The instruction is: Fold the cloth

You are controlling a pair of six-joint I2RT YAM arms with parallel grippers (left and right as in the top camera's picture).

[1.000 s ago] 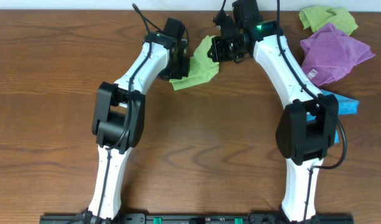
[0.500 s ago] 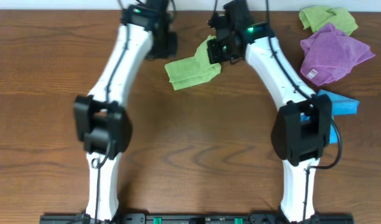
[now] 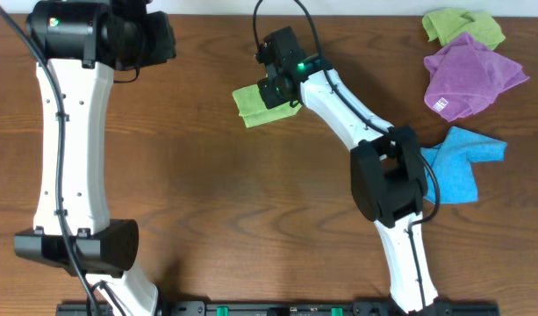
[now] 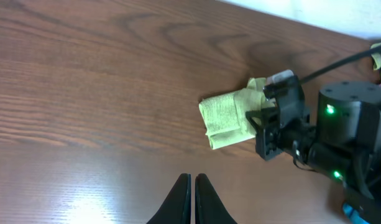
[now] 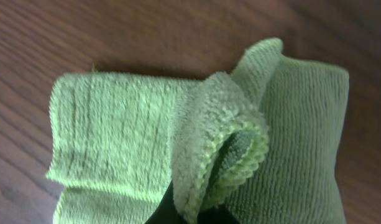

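Cloth (image 3: 249,107) mid-back on table (image 3: 207,202), right gripper (image 3: 273,93) on it, other cloths (image 3: 470,75) far right.

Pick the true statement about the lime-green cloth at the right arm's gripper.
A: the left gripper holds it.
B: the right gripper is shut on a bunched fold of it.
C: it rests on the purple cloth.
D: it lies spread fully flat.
B: the right wrist view shows a fold of the cloth bunched between the fingers of the right gripper, while the left gripper hangs shut and empty, apart from it.

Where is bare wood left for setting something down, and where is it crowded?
Free: the table stretch between left arm and right arm, below the lime cloth. Crowded: far right, with green cloth, purple cloth, blue cloth.
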